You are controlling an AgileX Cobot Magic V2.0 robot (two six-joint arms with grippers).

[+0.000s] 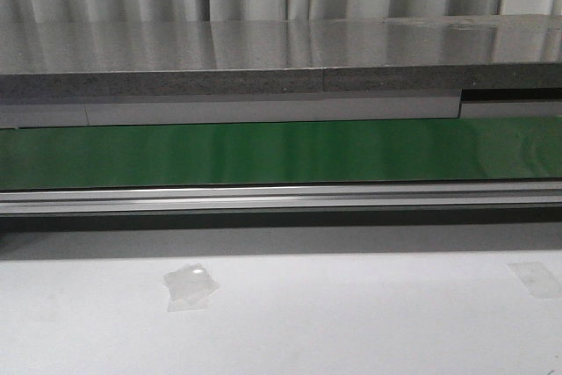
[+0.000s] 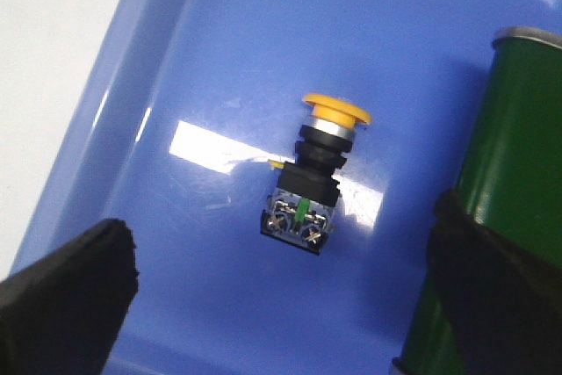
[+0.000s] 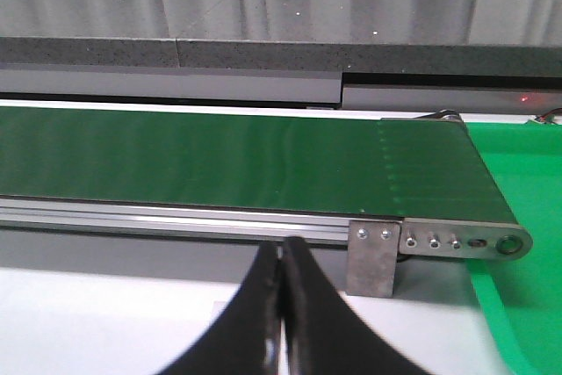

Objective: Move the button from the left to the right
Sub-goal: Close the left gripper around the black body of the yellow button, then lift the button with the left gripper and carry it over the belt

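The button (image 2: 316, 169), with a round orange-yellow cap and a dark blocky body with screw terminals, lies on its side on the floor of a blue tray (image 2: 219, 41) in the left wrist view. My left gripper (image 2: 281, 217) hangs open above it, one black finger on each side of the button and well apart from it. My right gripper (image 3: 281, 250) is shut and empty, in front of the right end of the green belt (image 3: 219, 160). The front view shows neither gripper and no button.
The green belt (image 1: 281, 151) runs across the front view behind a white table (image 1: 351, 322) with two tape patches (image 1: 189, 287). The belt's end (image 2: 518, 173) stands beside the blue tray. A green tray (image 3: 518, 173) lies past the belt's right end.
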